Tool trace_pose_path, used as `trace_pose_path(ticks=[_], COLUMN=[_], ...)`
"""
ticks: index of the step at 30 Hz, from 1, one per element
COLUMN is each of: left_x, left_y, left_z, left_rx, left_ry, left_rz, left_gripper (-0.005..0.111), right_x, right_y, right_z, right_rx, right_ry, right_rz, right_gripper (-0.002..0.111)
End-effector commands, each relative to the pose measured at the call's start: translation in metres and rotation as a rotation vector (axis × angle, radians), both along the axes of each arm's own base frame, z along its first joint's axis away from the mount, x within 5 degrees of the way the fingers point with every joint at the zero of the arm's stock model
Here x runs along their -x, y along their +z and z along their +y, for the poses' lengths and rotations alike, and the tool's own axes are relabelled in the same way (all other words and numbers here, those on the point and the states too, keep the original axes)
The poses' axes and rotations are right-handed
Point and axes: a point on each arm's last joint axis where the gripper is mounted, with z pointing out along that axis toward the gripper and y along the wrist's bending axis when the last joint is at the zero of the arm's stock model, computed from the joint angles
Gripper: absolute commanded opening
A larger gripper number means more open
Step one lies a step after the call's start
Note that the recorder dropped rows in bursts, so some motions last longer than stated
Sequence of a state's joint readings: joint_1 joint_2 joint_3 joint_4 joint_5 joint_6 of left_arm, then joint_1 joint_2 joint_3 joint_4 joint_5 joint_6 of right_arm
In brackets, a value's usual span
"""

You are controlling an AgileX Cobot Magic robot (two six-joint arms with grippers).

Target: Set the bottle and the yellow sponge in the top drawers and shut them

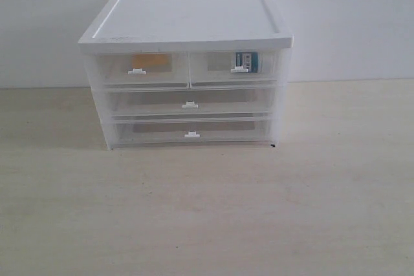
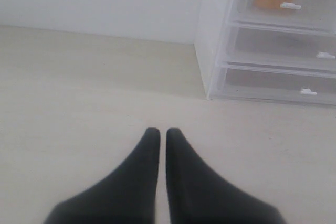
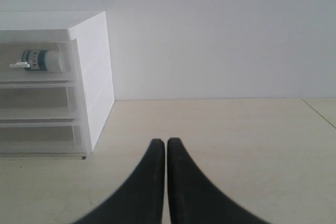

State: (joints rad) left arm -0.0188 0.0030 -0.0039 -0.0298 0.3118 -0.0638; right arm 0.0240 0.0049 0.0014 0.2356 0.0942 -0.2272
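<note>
Black left gripper (image 2: pixel 158 132) and black right gripper (image 3: pixel 166 142) are seen clenched, empty, over the pale wooden table (image 1: pixel 207 211). Orange-yellow wedge sponge (image 1: pixel 152 63) is held in the left clear plastic top drawer (image 1: pixel 116 75), and the small white blue-labelled plastic bottle (image 1: pixel 246 61) is laid in the right clear plastic top drawer (image 1: pixel 210 74). Both are pushed flush into the white-topped translucent cabinet (image 1: pixel 187 24).

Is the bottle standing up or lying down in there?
Lying down: the bottle stretches sideways, on its side, inside the shut top drawer.
</note>
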Motion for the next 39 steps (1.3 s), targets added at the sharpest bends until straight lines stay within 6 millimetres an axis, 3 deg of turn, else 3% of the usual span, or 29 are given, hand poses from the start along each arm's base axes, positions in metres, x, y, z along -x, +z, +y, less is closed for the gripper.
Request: trace_pose_path(ticks=[1, 5, 12, 39], left_x=[0.0, 0.0, 0.0, 0.0], left_y=[-0.001, -0.001, -0.001, -0.001], left_z=[0.0, 0.0, 0.0, 0.0], left_rx=[-0.006, -0.006, -0.006, -0.006], left_ry=[-0.006, -0.006, -0.004, -0.004], left_rz=[0.0, 0.0, 0.0, 0.0], left_gripper=[0.004, 0.004, 0.004, 0.004], right_x=[0.001, 0.002, 0.004, 0.004], right_y=[-0.004, -0.014, -0.018, -0.023], right_z=[0.001, 0.004, 0.011, 0.003], right_rx=[-0.057, -0.05, 0.008, 0.013], right_ry=[0.009, 0.047, 0.175, 0.088], right_rz=[0.052, 0.161, 0.199, 0.257], right_gripper=[0.0, 0.0, 0.0, 0.0])
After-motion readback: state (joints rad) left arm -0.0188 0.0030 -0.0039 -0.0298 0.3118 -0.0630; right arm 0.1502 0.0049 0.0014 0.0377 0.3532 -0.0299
